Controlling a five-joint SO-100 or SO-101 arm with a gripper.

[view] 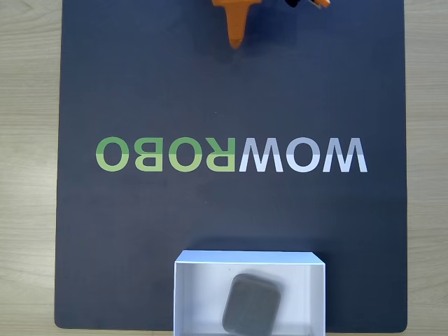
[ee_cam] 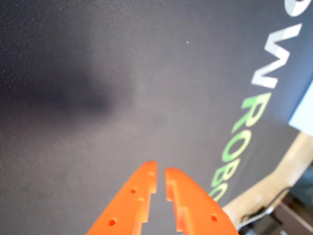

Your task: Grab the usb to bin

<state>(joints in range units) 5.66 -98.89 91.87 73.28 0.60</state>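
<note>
Wrist view, nearest first: gripper point(ee_cam: 160, 171) w/ orange fingers point(ee_cam: 134, 196) almost pressed together, only a thin slit between the tips, nothing pinched. It hangs over bare dark mat point(ee_cam: 98, 98) and casts a soft shadow on it, so it looks lifted off the surface, not touching. Further out, green/white lettering point(ee_cam: 247, 117) runs along the mat's right side, then a strip of wood table point(ee_cam: 274, 181) past the edge. Fixed view adds what the wrist cam lacks: the bin point(view: 183, 294) sits at the bottom edge of the mat w/ the usb point(view: 252, 306) lying inside it, tilted, right of centre, blurred. The gripper point(view: 236, 43) is at the far top, well apart from the box. My read: drop is done, arm parked away so the box is unobstructed.
</note>
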